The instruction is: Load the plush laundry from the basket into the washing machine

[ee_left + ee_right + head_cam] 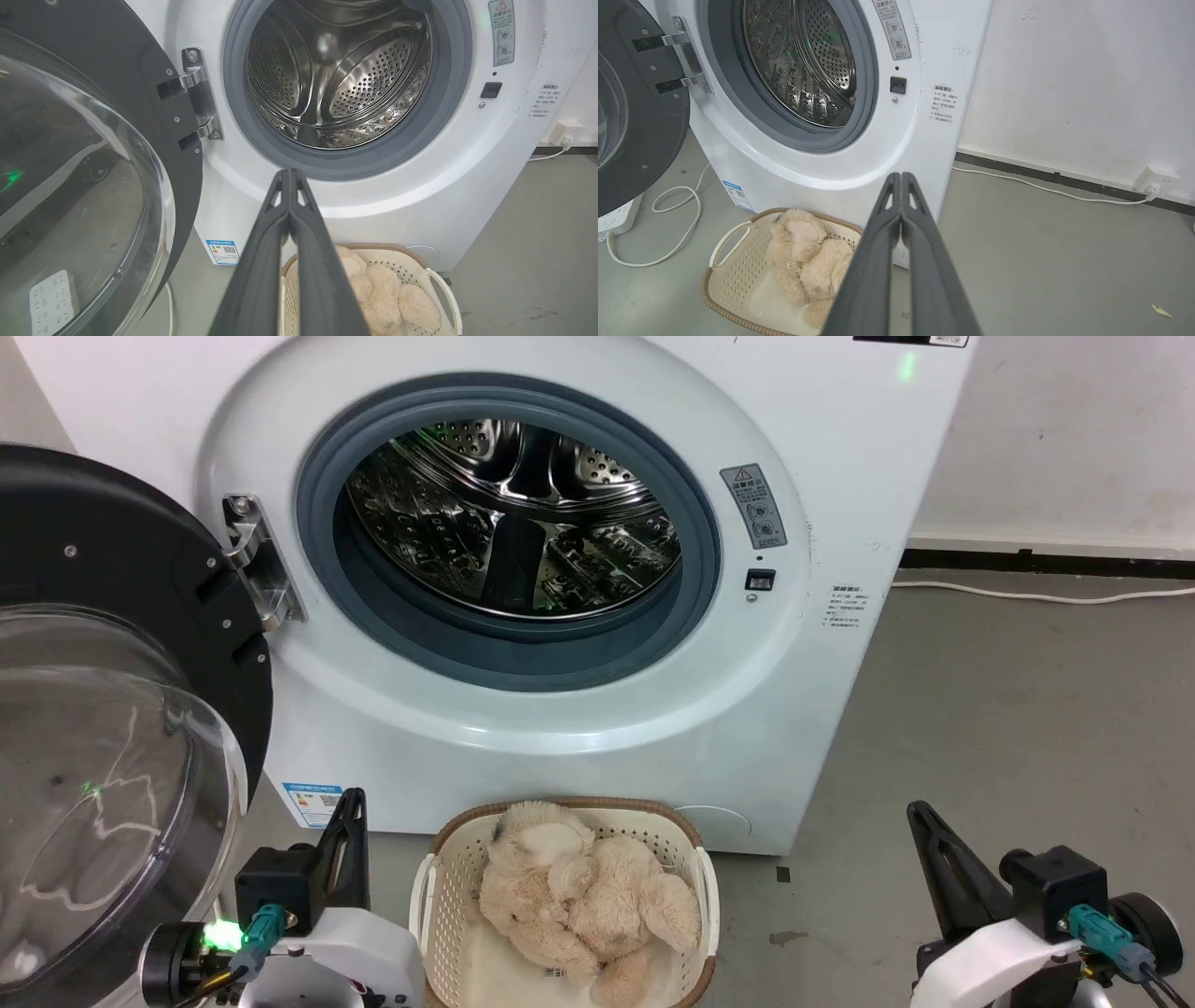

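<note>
The beige plush laundry lies curled in the cream basket, which stands on the floor right in front of the white washing machine. The machine's black-rimmed domed door is swung wide open to the left, and the steel drum has nothing in it. My left gripper is shut and holds nothing, low and left of the basket. My right gripper is also shut with nothing in it, well to the basket's right. In the wrist views, the left fingertips and right fingertips meet, and each view has the plush below.
The open door fills the space on my left. A white power strip and looped cable lie on the floor under it. A second cable runs along the wall to a socket. Bare grey floor stretches right of the machine.
</note>
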Available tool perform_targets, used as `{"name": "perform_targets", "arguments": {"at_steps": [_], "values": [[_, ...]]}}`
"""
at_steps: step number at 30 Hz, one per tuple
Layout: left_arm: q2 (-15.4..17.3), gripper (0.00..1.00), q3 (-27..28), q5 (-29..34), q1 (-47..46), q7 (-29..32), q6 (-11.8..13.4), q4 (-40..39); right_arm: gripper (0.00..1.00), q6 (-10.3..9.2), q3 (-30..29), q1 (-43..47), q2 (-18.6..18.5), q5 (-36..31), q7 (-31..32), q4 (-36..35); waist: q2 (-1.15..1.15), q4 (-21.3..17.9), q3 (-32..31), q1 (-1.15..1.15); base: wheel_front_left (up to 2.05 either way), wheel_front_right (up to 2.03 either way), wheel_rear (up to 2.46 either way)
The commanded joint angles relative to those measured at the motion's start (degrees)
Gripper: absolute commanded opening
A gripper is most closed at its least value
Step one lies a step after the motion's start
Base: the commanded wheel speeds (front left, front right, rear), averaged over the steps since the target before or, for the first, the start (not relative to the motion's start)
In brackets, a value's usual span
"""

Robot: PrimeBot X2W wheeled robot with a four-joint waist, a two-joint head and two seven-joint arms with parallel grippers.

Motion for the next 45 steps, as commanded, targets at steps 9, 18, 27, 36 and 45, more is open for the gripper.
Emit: {"name": "perform_targets", "arguments": {"at_steps": [9,18,27,36,45], "values": [[0.01,0.0,0.03,0.1,0.82,0.02,-0.31,-0.27,0.0,0.03,-0.01,-0.69,-0.04,-0.42,0.02,0.12,0.0,0.0,0.0,0.0,0.0,0.0,0.0],[0.0,1.0,-0.03,-0.04,0.0,-0.03,0.04,0.03,1.0,0.0,0.03,0.03,0.0,0.09,-0.03,0.01,0.0,0.0,0.0,0.0,0.0,0.0,0.0],[0.0,1.0,-1.1,-1.36,0.26,-1.06,0.31,0.16,1.0,0.0,0.19,0.56,0.0,1.67,-1.06,0.2,0.0,-0.03,0.13,0.0,0.0,0.0,0.0],[0.0,1.0,-2.02,-2.58,0.03,-2.02,0.46,0.39,1.0,0.0,0.29,0.72,0.0,3.08,-2.02,-0.04,0.0,-0.3,0.9,0.0,0.0,0.0,0.0],[0.0,1.0,-3.17,-4.08,-2.08,-3.09,0.25,2.48,1.0,0.01,0.16,0.07,-0.01,4.6,-3.09,-0.84,0.0,-1.02,3.32,0.0,0.0,0.0,0.0]]}}
